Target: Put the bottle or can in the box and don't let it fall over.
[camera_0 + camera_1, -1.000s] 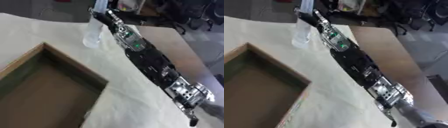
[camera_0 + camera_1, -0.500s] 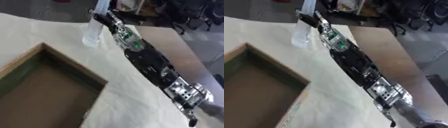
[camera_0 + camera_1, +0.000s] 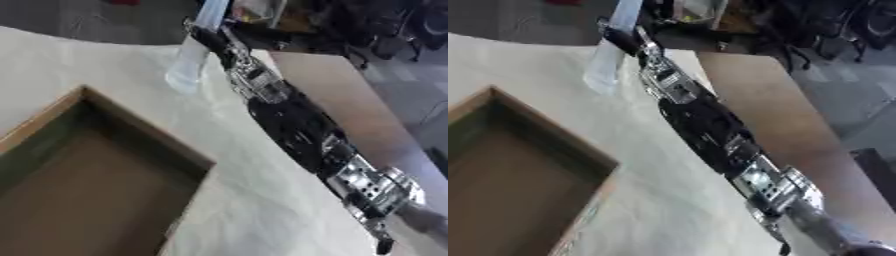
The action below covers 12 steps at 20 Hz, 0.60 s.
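From the left eye view, the right hand point(image 3: 208, 39) is stretched out to the far side of the cloth-covered table point(image 3: 262, 200), its dark fingers wrapped round the upper part of a clear bottle point(image 3: 194, 55); whether the base touches the cloth or hangs just above it is hard to say. The bottle's long axis runs close to upright, leaning a little, neck up and away, base down toward the table. This looks like the grasp-and-lift step, with the carry not yet begun. The wooden box point(image 3: 79, 170) sits open at the near left, well apart from the bottle. In the right eye view the bottle point(image 3: 611, 50) shows the same lean, neck toward the top edge, and the box point(image 3: 509, 175) lies lower left. The next move, I'd judge, calls for bringing the bottle back over the box wall and setting it down on its base, kept vertical. The left hand shows nowhere.
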Tool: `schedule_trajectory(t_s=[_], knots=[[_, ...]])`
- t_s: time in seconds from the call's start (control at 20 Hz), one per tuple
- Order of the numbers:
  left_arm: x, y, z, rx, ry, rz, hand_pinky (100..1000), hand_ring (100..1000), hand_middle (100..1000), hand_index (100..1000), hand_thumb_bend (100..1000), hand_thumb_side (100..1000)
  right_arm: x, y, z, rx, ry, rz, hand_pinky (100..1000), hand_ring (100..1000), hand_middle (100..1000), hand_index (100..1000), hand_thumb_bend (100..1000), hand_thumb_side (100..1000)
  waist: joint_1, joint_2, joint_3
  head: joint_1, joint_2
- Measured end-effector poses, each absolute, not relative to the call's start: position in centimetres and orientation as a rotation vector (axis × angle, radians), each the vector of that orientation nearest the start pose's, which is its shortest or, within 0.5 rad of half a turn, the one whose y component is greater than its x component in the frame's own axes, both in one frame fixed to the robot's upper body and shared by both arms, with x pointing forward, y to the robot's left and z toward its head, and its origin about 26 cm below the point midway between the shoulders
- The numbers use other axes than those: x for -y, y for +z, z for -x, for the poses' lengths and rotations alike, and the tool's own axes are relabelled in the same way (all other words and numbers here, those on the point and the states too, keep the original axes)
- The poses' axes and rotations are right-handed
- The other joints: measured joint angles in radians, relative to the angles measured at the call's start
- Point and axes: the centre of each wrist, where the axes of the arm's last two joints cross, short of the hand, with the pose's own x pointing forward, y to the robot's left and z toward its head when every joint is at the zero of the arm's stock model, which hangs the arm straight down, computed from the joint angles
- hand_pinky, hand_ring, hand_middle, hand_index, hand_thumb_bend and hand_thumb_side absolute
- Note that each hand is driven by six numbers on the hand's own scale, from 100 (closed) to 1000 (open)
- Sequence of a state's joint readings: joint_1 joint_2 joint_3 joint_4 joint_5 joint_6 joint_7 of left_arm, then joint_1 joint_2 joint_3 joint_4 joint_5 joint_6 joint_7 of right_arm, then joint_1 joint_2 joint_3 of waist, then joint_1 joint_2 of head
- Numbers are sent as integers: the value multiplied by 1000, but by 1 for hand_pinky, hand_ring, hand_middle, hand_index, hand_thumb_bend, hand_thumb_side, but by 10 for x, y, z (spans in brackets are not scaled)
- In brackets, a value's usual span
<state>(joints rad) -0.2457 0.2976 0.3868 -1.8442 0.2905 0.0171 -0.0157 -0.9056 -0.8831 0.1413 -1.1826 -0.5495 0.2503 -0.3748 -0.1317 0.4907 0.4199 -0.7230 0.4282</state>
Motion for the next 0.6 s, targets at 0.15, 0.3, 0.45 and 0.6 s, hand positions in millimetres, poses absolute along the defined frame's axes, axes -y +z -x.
schedule_trajectory(t_s=[0.15,0.3,0.45,0.6], knots=[[-371,173,-297,2149,157,-180,1000,1000,1000,750,179,718,394,323,-415,1860,-165,571,997,730,710,449,100,470,0,0,0,0,0],[-370,174,-296,2151,156,-179,1000,1000,1000,749,178,719,393,321,-416,1864,-211,612,959,659,661,397,100,470,1,0,0,-1,0],[-370,174,-296,2150,155,-178,1000,1000,1000,749,177,721,392,321,-416,1870,-252,664,944,610,621,353,100,470,3,0,0,-2,0],[-370,174,-296,2149,154,-176,1000,1000,1000,748,176,722,388,321,-415,1888,-270,698,958,584,594,310,100,470,3,0,0,-2,1]])
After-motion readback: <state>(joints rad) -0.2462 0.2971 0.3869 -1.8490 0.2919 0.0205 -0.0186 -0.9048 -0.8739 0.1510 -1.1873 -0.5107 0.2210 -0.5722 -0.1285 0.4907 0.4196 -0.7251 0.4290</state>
